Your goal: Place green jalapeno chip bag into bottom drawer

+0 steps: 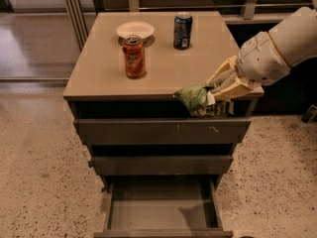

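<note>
The green jalapeno chip bag (199,101) is a crumpled green foil bag, held in the air just off the front edge of the cabinet top, at the right. My gripper (221,89) comes in from the right on a white arm and is shut on the bag's right end. The bottom drawer (161,208) stands pulled out below, a shallow grey-brown tray with a bare floor. The bag hangs above it, in front of the top drawer's upper edge.
On the cabinet top (104,73) stand an orange-red can (134,56), a dark blue can (182,30) and a white bowl (134,29). The scratched top drawer (158,131) and middle drawer (161,165) are shut. Speckled floor surrounds the cabinet.
</note>
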`<state>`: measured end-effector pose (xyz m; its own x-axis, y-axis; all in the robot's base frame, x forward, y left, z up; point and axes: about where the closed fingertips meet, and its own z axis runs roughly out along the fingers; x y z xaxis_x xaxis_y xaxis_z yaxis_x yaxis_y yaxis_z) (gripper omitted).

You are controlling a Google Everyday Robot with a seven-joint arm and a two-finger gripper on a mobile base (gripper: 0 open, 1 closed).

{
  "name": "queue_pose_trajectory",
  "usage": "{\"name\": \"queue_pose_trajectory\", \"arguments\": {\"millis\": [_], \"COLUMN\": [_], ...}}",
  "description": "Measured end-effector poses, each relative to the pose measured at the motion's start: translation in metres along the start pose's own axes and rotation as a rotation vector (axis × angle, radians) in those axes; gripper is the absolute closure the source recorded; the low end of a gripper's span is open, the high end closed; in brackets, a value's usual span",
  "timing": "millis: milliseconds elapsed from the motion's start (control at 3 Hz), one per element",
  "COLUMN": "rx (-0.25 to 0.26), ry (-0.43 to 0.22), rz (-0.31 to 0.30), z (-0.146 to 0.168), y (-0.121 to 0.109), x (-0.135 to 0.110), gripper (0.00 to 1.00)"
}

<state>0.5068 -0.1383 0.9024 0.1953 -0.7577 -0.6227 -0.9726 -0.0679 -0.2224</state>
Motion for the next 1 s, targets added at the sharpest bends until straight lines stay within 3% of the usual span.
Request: {"name": "queue_pose_trajectory", "arguments": {"millis": [333, 667, 1000], "rx": [-0.034, -0.073, -0.082], "ry": [0.045, 0.052, 0.017], "rz": [0.008, 0.069, 0.118], "z": [0.023, 0.059, 0.109], "y": [0.016, 0.043, 0.068], "x": [0.03, 0.072, 0.133], "gripper": [1.0, 1.0, 1.0]}}
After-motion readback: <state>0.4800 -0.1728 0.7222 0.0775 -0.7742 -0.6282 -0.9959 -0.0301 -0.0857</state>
